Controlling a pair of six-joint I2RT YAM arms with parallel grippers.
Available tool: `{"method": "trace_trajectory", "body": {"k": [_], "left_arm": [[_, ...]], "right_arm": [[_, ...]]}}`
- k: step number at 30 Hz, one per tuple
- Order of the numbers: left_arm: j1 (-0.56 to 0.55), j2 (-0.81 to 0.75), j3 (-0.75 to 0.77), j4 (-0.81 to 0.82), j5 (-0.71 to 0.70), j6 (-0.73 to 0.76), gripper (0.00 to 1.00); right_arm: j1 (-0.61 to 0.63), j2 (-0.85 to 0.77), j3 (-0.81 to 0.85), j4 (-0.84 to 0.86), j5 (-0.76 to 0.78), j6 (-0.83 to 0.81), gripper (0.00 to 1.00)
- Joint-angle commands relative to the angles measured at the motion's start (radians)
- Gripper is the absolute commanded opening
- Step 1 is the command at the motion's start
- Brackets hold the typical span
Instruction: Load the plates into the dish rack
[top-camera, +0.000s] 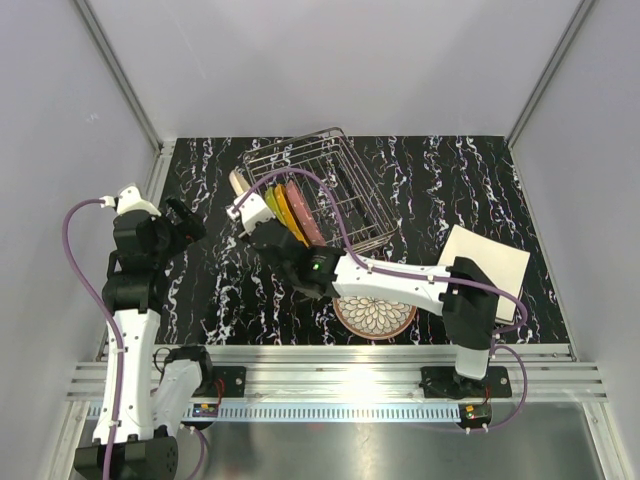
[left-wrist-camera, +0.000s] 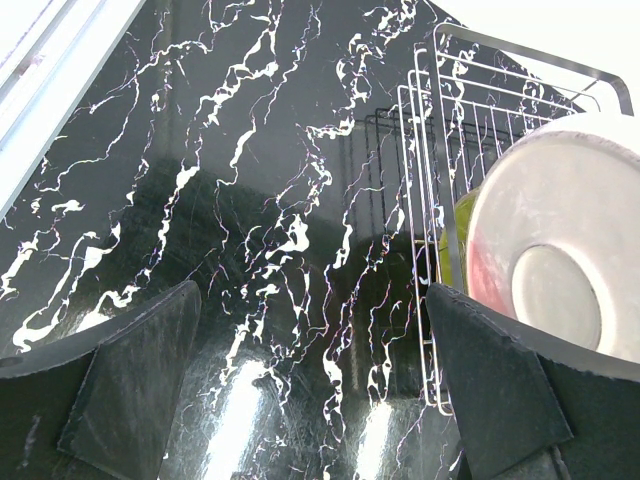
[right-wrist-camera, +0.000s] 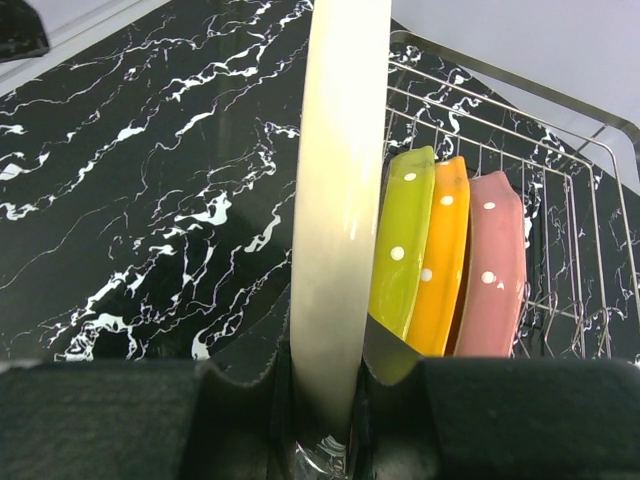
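- Low in the top view, the petal-patterned plate (top-camera: 375, 316) lies flat on the black marbled table (top-camera: 430, 180), partly under the right forearm. A cream squarish plate (top-camera: 486, 262) lies flat at centre right, well apart from the rack. Neither is loaded yet.
- Left of centre, the right gripper (right-wrist-camera: 322, 395) is clamped on the rim of a cream plate (right-wrist-camera: 335, 180), holding it upright and edge-on.
- At the left of the top view, the left gripper (top-camera: 186, 220) hangs over bare table with its jaws wide apart and nothing between them, facing the rack.
- In the upper centre sits the dish rack (top-camera: 345, 180), with 3 dotted plates standing on edge inside: a lime-green plate (right-wrist-camera: 405, 240), an orange plate (right-wrist-camera: 446, 260) and a pink plate (right-wrist-camera: 496, 270).
- The held plate stands just beside the green one, at the rack's left end. Whether its lower edge is already seated between the wires cannot be told.
- To do this step well, I would keep the plate parallel to the 3 loaded ones and lower it straight. The lower rim should rest on the wires before the fingers part, and the plate must not knock the green one over.
- No brand, label or writing can be read in any view.
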Motion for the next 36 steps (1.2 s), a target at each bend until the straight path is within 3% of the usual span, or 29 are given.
{"method": "trace_trajectory", "body": {"k": [1,36], "left_arm": [[-0.004,0.003,0.001,0.048,0.012,-0.002,0.99],[-0.004,0.008,0.0,0.051,0.018,-0.001,0.99]], "right_arm": [[-0.031,-0.026,0.064,0.131,0.082,0.0,0.0],[-0.109,0.008,-0.03,0.109,-0.047,0.19,0.0]]}}
